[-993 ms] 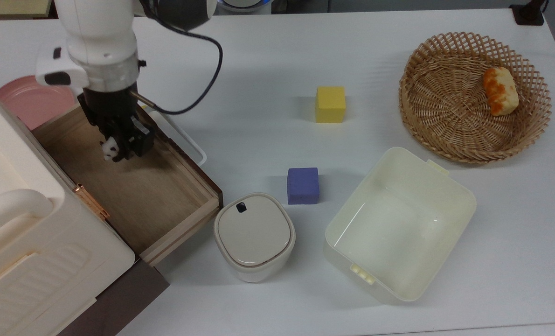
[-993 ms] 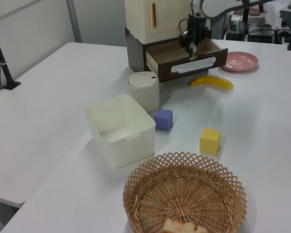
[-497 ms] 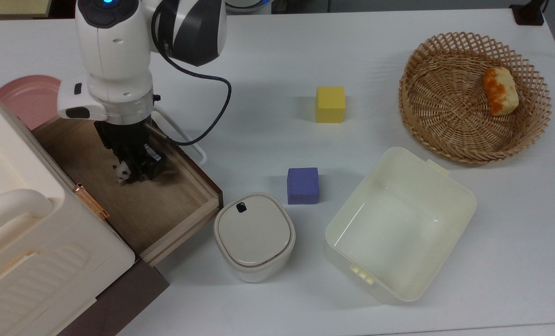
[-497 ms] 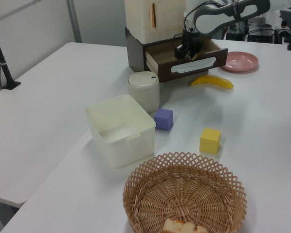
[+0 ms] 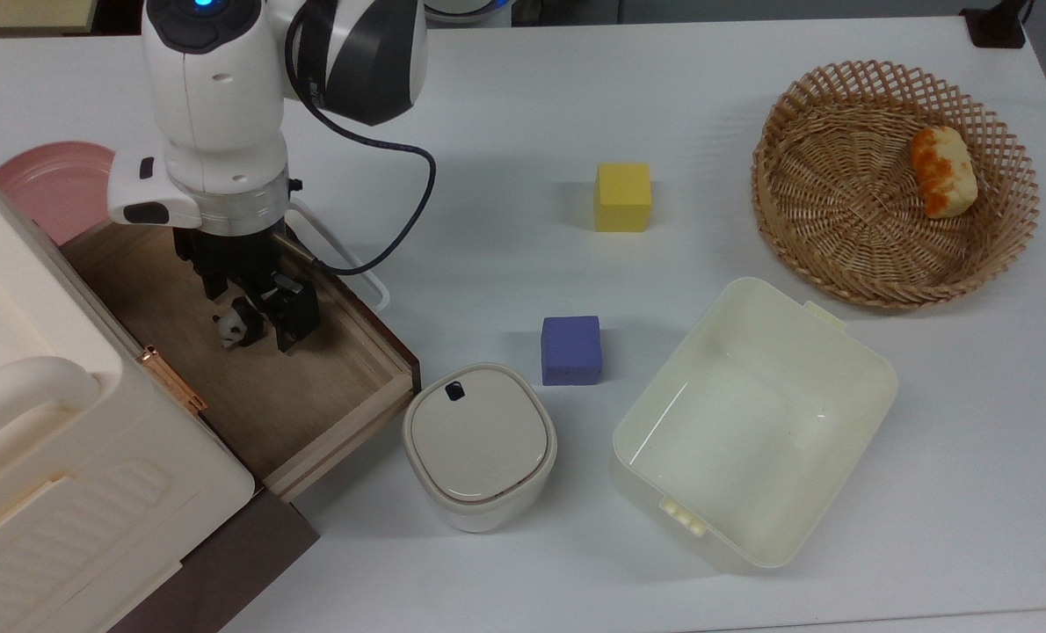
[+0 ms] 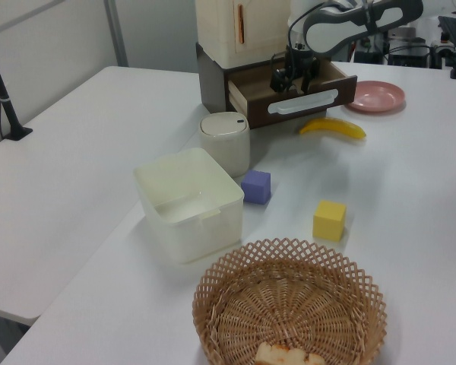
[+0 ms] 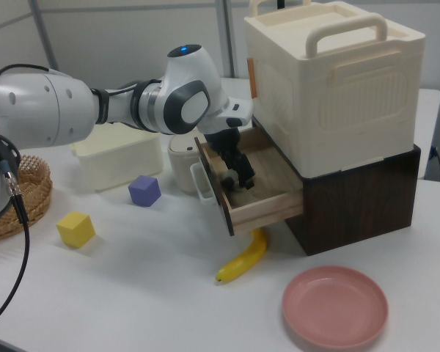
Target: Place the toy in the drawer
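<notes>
The toy point(image 5: 229, 329), a tiny black-and-white panda, sits on the wooden floor of the drawer point(image 5: 330, 400), roughly midway along its length and nearer the cabinet side than the dark front. By the look of it the placing step is at its release: the panda appears to rest on the drawer bottom rather than hang in a grip. The gripper point(image 5: 257, 323) is down inside the drawer with its fingers spread apart; one finger point(image 5: 297, 316) stands clear on the top view's right, while the other is just beside the panda, and I cannot tell whether it touches it. Nothing looks clamped between them.

The next move, as I judge it, calls for a straight lift out of the drawer, keeping the near finger from dragging or tipping the panda, and clearing the drawer's side wall and the cabinet point(image 5: 39, 440) above it.

On the bench point(image 5: 505, 105), beyond the drawer's front corner, stand a lidded pot point(image 5: 477, 444) and a purple cube point(image 5: 570, 349).
</notes>
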Robot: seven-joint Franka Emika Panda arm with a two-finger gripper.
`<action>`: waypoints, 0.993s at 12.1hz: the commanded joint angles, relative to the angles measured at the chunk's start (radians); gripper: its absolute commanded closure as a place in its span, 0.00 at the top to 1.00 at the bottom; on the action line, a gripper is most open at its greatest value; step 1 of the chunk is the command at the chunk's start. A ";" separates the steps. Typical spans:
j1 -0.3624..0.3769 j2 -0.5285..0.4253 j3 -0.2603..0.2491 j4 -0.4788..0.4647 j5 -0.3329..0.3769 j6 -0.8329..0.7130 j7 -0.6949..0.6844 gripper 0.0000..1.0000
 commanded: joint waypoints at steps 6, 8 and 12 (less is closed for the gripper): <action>-0.008 -0.142 -0.007 0.005 0.003 -0.050 0.008 1.00; -0.008 -0.177 0.002 -0.008 0.003 -0.078 0.006 1.00; 0.001 -0.266 0.067 -0.072 0.003 -0.237 -0.141 1.00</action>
